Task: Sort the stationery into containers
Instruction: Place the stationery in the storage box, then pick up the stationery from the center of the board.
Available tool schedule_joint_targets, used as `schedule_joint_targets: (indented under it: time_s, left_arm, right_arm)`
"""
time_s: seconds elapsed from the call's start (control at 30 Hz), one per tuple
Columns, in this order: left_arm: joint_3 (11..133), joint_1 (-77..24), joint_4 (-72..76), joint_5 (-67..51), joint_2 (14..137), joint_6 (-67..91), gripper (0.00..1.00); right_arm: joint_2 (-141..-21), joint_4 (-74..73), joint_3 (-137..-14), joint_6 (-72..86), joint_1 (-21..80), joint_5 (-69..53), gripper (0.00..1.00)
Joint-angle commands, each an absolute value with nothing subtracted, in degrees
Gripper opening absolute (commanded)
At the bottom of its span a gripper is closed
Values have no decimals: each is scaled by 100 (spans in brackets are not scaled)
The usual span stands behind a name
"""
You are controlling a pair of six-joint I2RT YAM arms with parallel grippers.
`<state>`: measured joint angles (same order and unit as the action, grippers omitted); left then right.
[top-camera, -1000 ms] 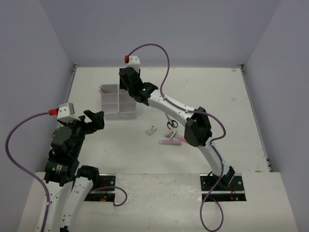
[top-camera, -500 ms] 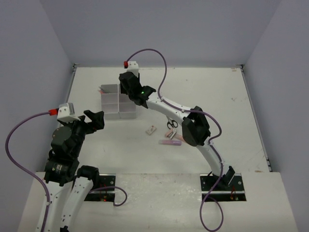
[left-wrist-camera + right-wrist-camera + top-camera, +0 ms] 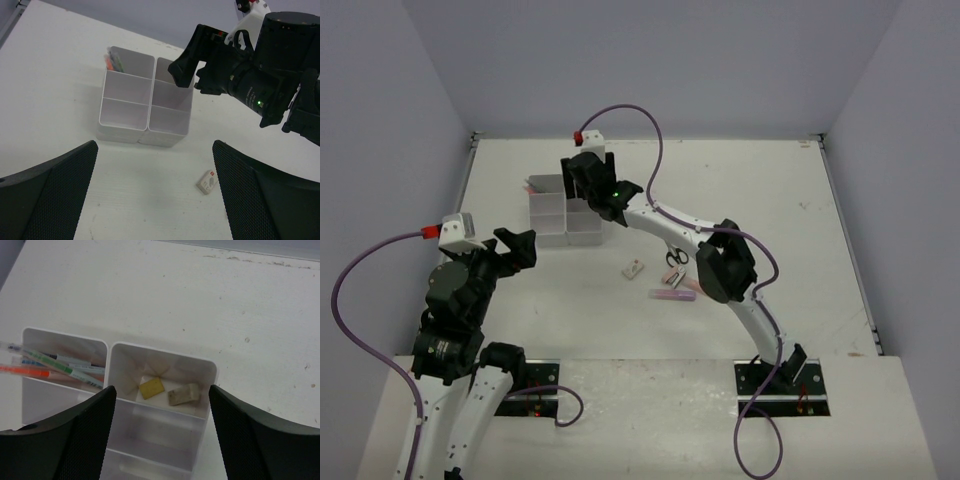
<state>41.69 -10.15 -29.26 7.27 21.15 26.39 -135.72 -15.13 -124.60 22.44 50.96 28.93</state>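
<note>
We see the white tray block (image 3: 161, 351) directly beneath the right gripper (image 3: 162, 437), whose fingers are spread wide and empty. The left gripper (image 3: 155, 200), equally wide, hangs at the tray's near side. Pens (image 3: 55, 367) fill the far left compartment. Two erasers (image 3: 183, 394) lie in the far right one.

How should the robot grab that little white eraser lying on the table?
Come straight down from above and pinch the white eraser across its two long sides. It lies flat on the table, a slim little block with nothing touching it, so there is room to close in on both sides.
</note>
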Motion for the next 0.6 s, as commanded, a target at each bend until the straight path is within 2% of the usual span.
schedule_joint_targets:
  time_s: [0.0, 0.2, 0.33, 0.47, 0.57]
  left_arm:
    - [4236, -967, -2821, 659, 2092, 2549, 100]
    - [4232, -958, -2826, 681, 2083, 2553, 100]
    - [4232, -967, -2825, 686, 2092, 2558, 100]
    - [4218, -958, -2810, 636, 2131, 2548, 100]
    - [4147, -967, -2648, 305, 2364, 2501, 100]
  right_arm:
    - [-12941, -1139, -12097, 2081, 5080, 2906, 78]
    - [-12121, -958, -11366, 1947, 5080, 2879, 80]
    - [-10866, -923, -10290, 1973, 5054, 2923, 99]
    - [-9994, -1156, -9172, 2175, 4928, 2655, 99]
    - [-8840, -1736, -8102, 2600, 4852, 2803, 99]
